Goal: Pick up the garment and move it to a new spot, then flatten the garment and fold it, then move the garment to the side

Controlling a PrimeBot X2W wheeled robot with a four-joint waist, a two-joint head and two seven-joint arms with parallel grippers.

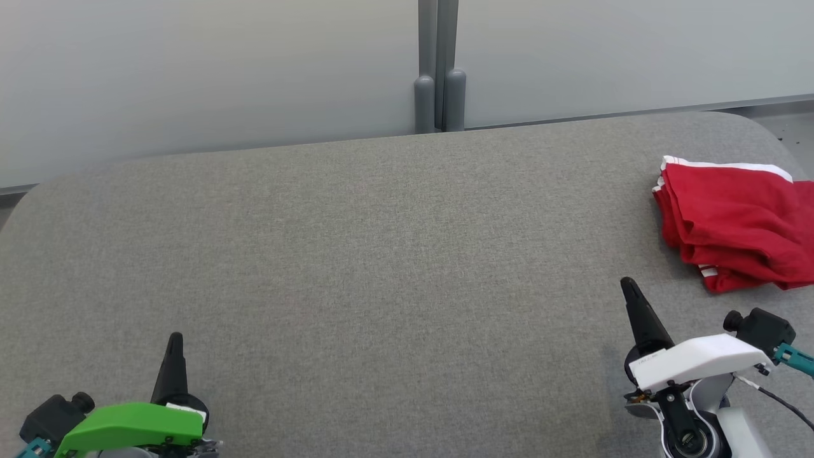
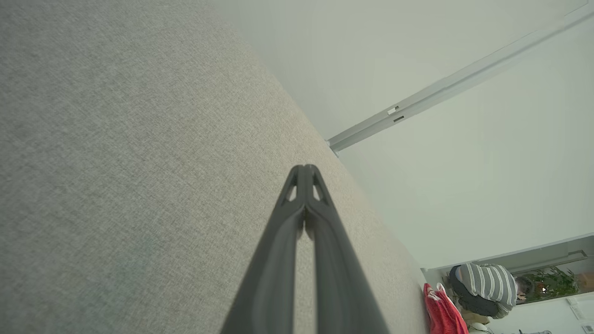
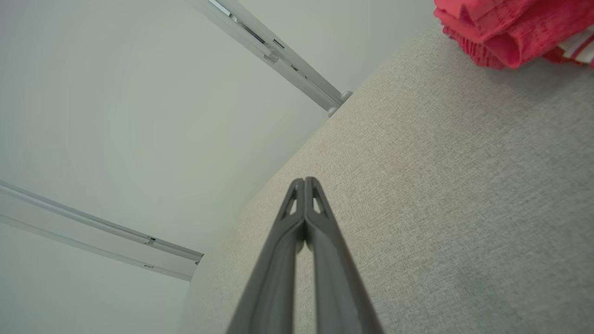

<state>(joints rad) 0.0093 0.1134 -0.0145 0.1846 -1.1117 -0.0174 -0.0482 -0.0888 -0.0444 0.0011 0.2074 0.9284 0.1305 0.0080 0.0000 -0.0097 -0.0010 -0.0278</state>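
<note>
A grey fabric table (image 1: 356,254) stands against pale partition panels (image 1: 191,76).

No readable text or signs, faint marking on white wrist cover (image 1: 696,357), too small to read

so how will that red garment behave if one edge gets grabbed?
Likely floppy: the red garment lies in soft bunched folds, so a one-edge grab would probably let layers unfold and hang. Pushed, it may bunch on the woven grey surface rather than slide.
</note>
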